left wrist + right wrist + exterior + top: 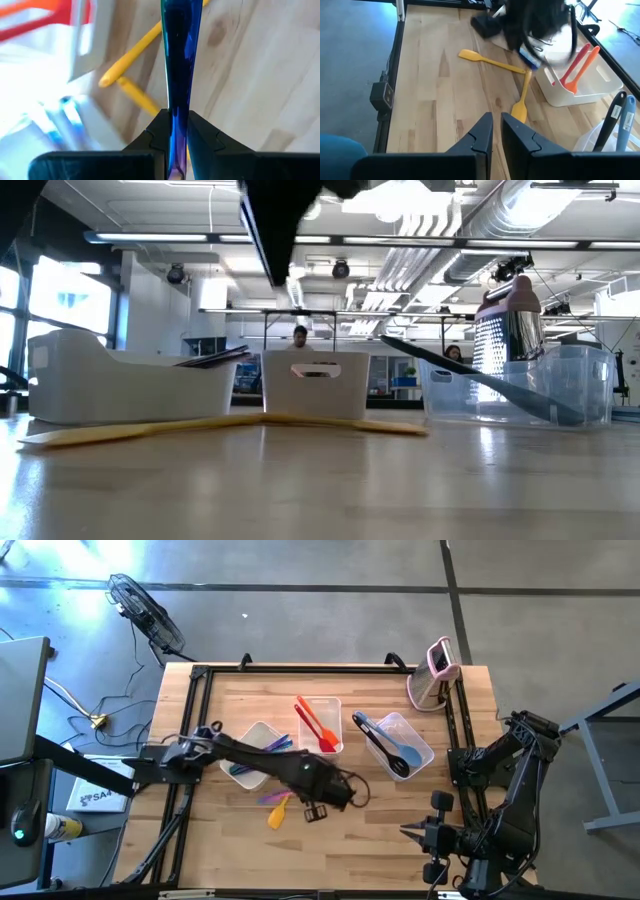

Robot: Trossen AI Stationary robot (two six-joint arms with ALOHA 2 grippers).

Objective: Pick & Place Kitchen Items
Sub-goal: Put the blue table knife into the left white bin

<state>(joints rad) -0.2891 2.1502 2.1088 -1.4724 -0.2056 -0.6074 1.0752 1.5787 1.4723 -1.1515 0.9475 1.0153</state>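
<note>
I have the left tool [318, 808] clenched on a slim blue utensil [180, 55], held well above the wooden surface [380, 830] near its middle; in the left wrist view the handle runs straight out from between the fingers, in line with the tool. The left arm reaches in from the left edge, stretched low across the left tub [252, 755], wrist bent down. Two yellow utensils [492, 62] lie on the bare surface right beside the held one, crossing each other near the tool. The middle tub [325, 705], with the red and orange utensils [318, 725], sits just beyond the tool, and I judge that the left arm is far nearer to it than the right. The right tool [496, 131] waits with fingers nearly together, empty, at the surface's near right corner.
</note>
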